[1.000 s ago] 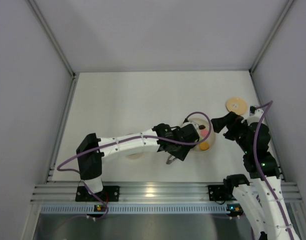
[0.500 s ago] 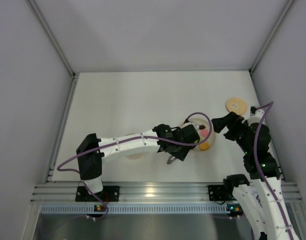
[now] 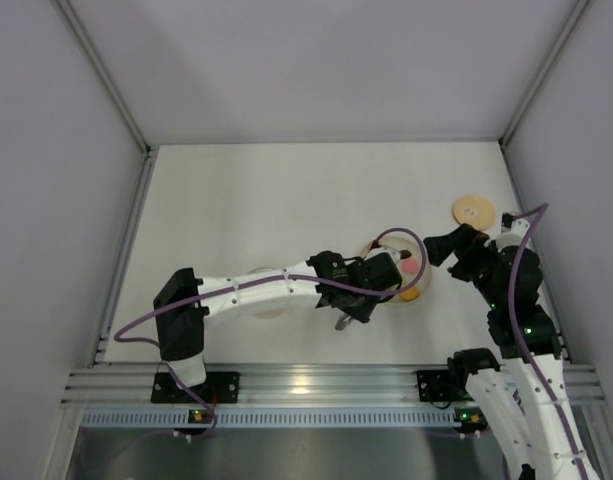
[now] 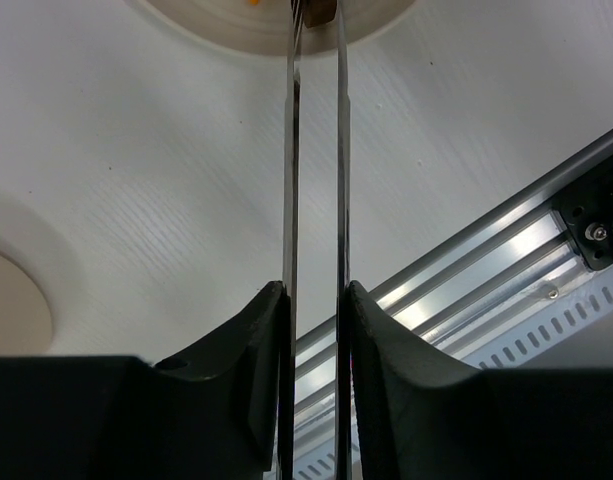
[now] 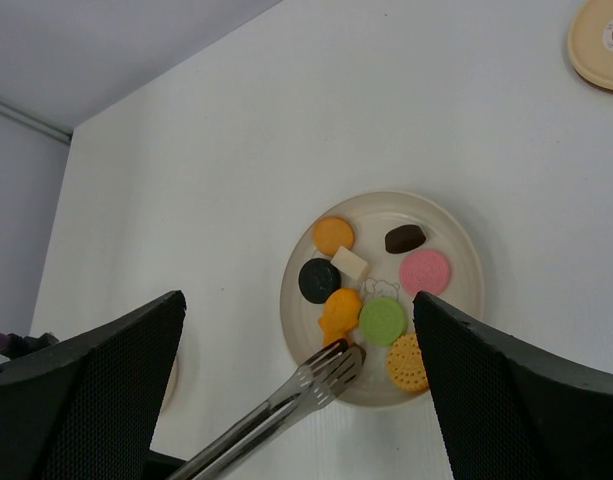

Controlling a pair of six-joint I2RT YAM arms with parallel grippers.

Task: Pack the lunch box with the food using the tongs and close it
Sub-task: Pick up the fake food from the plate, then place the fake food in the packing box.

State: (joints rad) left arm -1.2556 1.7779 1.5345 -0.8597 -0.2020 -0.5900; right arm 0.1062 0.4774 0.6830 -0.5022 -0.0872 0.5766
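My left gripper (image 3: 376, 274) (image 4: 314, 290) is shut on the slim metal tongs (image 4: 291, 170) (image 5: 276, 410). Their arms are squeezed nearly together. The tips reach over the near rim of the pale plate (image 5: 461, 322) (image 3: 422, 268) and pinch a small brown piece (image 4: 317, 10). Several pieces of food lie on the plate: orange (image 5: 334, 235), white (image 5: 350, 264), black (image 5: 319, 280), green (image 5: 383, 320), pink (image 5: 424, 271), dark brown (image 5: 404, 238) and a yellow biscuit (image 5: 408, 362). The lunch box (image 3: 269, 308) (image 4: 11, 312) is mostly hidden under my left forearm. My right gripper (image 3: 439, 247) (image 5: 297, 297) hangs open above the plate.
The tan wooden lid (image 3: 473, 210) (image 5: 601, 40) lies flat at the back right, beyond the plate. An aluminium rail (image 3: 306, 382) (image 4: 506, 250) runs along the near table edge. Grey walls enclose the table on three sides.
My left gripper has squeezed the tongs shut and has edged a little toward the plate. The right arm has not moved.
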